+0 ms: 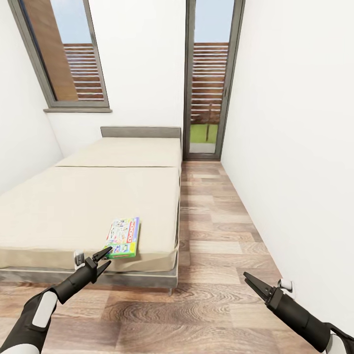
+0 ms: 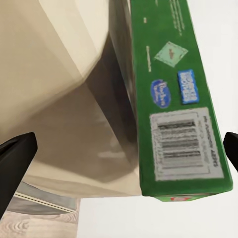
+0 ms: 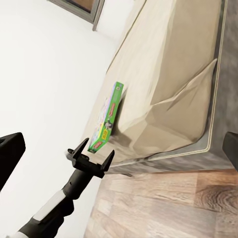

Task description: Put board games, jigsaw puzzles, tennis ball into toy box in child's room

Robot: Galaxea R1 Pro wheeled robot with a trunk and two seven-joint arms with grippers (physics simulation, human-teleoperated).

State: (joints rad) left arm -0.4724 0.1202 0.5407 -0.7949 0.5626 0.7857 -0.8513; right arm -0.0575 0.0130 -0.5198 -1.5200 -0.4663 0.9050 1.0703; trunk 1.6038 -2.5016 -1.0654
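With fingers spread, the left gripper (image 1: 104,260) hovers at the board game (image 1: 123,237) lying at the bed (image 1: 73,206)'s near edge, at its seven o'clock, apparently lining up a grasp, while the right gripper (image 1: 253,285) hangs open, idle.

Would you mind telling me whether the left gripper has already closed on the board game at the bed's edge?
No: in the head view the left gripper is open just short of the board game, which lies flat on the bed.
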